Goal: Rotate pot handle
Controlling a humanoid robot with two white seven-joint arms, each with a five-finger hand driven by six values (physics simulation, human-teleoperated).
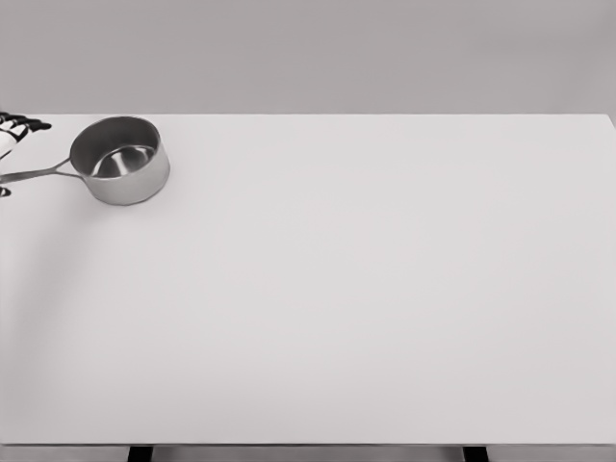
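Note:
A steel saucepan (120, 160) stands upright on the white table (337, 289) at the far left. Its long thin handle (34, 174) points left and runs out to the picture's left edge. My left hand (8, 159) shows only partly at that edge. Its dark fingertips (21, 124) reach out above the handle's end, and a thumb tip (4, 192) lies just below it. The fingers are spread, with a clear gap between them and the handle. The palm and arm are cut off by the edge. My right arm does not show.
The table's far edge (385, 115) runs just behind the pot and its near edge (308, 444) lies along the bottom. A plain grey wall stands behind.

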